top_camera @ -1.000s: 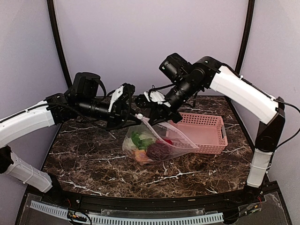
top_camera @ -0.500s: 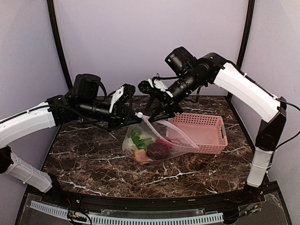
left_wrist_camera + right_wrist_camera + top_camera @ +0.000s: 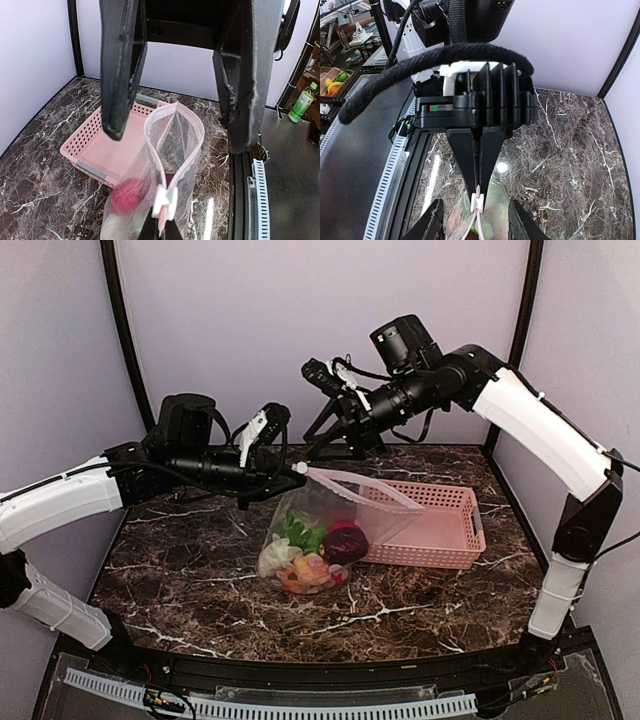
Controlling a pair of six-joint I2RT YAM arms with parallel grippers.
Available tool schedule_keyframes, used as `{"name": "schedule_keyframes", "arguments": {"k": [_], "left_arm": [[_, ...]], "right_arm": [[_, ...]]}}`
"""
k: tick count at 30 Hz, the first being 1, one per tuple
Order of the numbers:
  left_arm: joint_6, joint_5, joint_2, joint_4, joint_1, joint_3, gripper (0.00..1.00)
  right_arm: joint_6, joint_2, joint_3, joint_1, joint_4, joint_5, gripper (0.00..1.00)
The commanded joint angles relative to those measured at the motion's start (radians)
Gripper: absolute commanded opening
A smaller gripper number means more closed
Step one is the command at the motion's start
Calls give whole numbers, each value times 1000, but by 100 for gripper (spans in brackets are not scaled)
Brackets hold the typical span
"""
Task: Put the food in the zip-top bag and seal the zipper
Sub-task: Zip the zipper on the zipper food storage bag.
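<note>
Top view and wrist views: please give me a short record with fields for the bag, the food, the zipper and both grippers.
zip-top bag: held up by one top corner
food: inside the bag, gathered at its bottom
zipper: mouth gapes open, not sealed
left gripper: shut on the zipper at its slider end
right gripper: open, above the bag, holds nothing
pink basket: on the table beside the bag, no food visible in it

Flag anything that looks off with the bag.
The zip-top bag hangs from the left tool, pinched at the slider end only. Its zipper gapes unsealed, and its other end reaches over the pink basket. The food is bunched at the bottom; nothing has spilled.
</note>
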Motion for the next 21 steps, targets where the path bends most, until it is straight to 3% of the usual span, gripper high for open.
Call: {"name": "schedule_keyframes", "arguments": {"k": [1, 9, 13, 21], "left_arm": [[-32, 3, -2, 41, -5, 21, 1], [-28, 4, -13, 42, -5, 15, 1], [-24, 4, -14, 41, -5, 12, 1], [-25, -8, -17, 47, -5, 2, 1]], "right_arm": [[55, 26, -6, 4, 51, 46, 40], [14, 48, -11, 13, 6, 35, 41], [6, 55, -10, 16, 4, 42, 32], [-22, 69, -10, 28, -32, 58, 33]]}}
